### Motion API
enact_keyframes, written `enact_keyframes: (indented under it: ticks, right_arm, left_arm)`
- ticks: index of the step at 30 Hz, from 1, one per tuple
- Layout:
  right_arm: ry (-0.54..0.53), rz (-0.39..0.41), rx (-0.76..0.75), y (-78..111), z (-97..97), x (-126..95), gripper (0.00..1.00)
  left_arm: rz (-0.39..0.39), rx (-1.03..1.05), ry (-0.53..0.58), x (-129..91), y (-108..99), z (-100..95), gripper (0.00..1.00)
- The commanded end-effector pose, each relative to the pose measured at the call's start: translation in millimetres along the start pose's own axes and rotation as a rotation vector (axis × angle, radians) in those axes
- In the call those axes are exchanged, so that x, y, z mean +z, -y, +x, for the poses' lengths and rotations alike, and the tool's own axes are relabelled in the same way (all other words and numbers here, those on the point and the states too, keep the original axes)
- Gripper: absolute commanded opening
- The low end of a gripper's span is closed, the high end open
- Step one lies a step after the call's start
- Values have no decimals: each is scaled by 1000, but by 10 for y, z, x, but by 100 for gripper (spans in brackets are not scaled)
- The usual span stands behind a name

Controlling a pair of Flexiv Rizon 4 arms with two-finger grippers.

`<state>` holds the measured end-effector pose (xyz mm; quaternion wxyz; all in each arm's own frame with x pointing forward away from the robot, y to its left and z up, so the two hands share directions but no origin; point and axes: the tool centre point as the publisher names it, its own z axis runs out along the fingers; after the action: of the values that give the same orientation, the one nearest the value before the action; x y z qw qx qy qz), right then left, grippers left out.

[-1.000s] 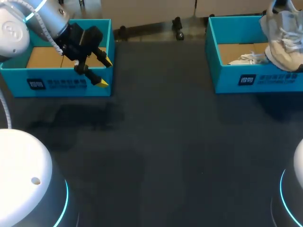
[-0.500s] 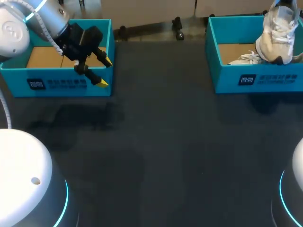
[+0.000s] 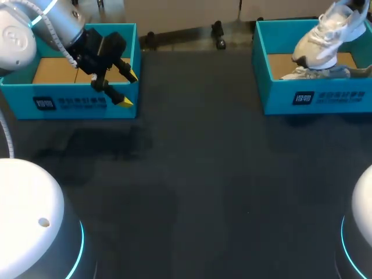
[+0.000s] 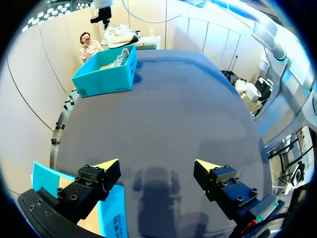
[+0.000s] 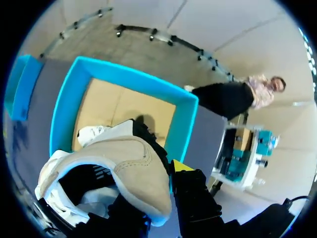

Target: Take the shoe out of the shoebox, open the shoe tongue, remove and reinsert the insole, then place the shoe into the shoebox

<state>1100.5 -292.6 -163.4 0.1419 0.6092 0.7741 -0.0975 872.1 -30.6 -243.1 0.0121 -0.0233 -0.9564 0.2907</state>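
Observation:
A white and beige shoe [image 3: 321,39] hangs tilted above the right blue shoebox [image 3: 302,96], toe down toward the left. In the right wrist view my right gripper [image 5: 161,198] is shut on this shoe [image 5: 133,166] at its beige collar, over the open shoebox [image 5: 124,74]. A second shoe [image 3: 318,72] lies in that box. My left gripper [image 3: 129,88] hovers open and empty at the front right corner of the left blue box [image 3: 81,103]. Its fingers [image 4: 157,164] frame bare table, with the right shoebox [image 4: 104,79] far ahead.
The left box [image 4: 111,218] shows a brown cardboard floor. The dark table [image 3: 192,174] stretches between the two boxes and toward the near edge. My arms' white bases stand at both near corners.
The shoe has swung left and tipped over above the right box, from hanging upright to toe-down left. My left arm has not moved.

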Motion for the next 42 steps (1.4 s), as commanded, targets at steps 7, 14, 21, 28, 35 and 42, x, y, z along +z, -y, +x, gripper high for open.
enact_keyframes:
  ticks: [7,14,21,28,35,42]
  right_arm:
    - [5,84,354,140,-48,-41,0]
    - [-26,61,501,216,-5,-26,0]
    - [-26,61,503,232,5,-26,0]
    - [-26,61,503,232,5,-26,0]
    - [-34,62,530,239,-1,7,0]
    - [-19,77,687,177,-50,110,0]
  left_arm:
    - [-3,-1,-2,-4,2,-3,100]
    - [-3,-1,-2,-4,2,-3,100]
    - [-3,-1,-2,-4,2,-3,100]
    - [-3,-1,-2,-4,2,-3,100]
    - [-3,-1,-2,-4,2,-3,100]
    - [-3,-1,-2,-4,2,-3,100]
